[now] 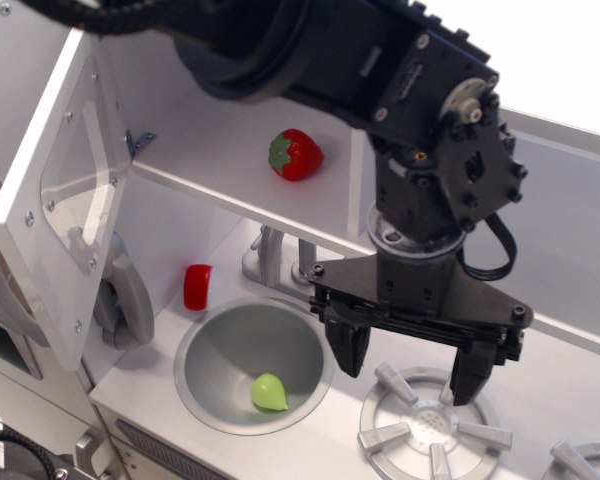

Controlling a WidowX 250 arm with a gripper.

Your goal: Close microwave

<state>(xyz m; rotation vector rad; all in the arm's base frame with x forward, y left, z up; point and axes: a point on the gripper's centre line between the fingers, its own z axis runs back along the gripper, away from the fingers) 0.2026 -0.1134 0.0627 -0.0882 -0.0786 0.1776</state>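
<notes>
The microwave's white door [40, 230] with its clear window [80, 185] stands swung wide open at the left, its inner face towards me. Its handle and buttons are hidden on the far side. The open white compartment [220, 165] holds a red toy strawberry [296, 154] on its floor. My black gripper [408, 376] is open and empty. It hangs below and to the right of the compartment, above the back edge of the burner, well apart from the door.
A round grey sink [220, 335] holds a green toy fruit [269, 392]. A red piece [198, 287] stands by its back rim near the grey faucet [275, 255]. A grey wall phone [125, 300] hangs under the door. Grey burners [430, 428] lie front right.
</notes>
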